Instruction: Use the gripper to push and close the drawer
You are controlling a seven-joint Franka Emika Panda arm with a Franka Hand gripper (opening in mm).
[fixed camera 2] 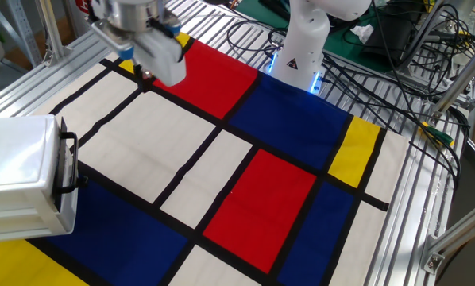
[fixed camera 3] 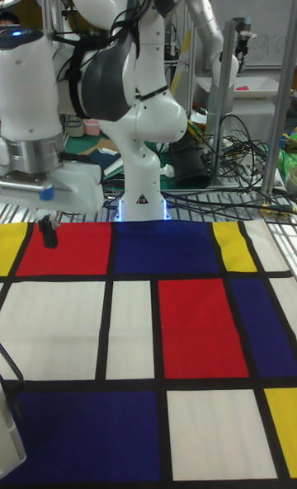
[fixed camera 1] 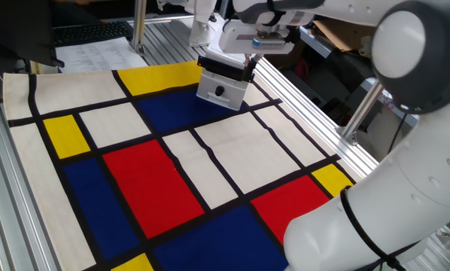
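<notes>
Drawer (fixed camera 1: 221,84) sits on the blue patch, gripper (fixed camera 2: 148,74) well apart, jaws' spread unclear.

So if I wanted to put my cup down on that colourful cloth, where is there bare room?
Most of the cloth is bare: the white, red and blue panels between the robot base and the drawer hold nothing. It is crowded only at the drawer's corner and under the gripper, which hangs over the far red and yellow panels. Cables crowd the metal frame beyond.
</notes>
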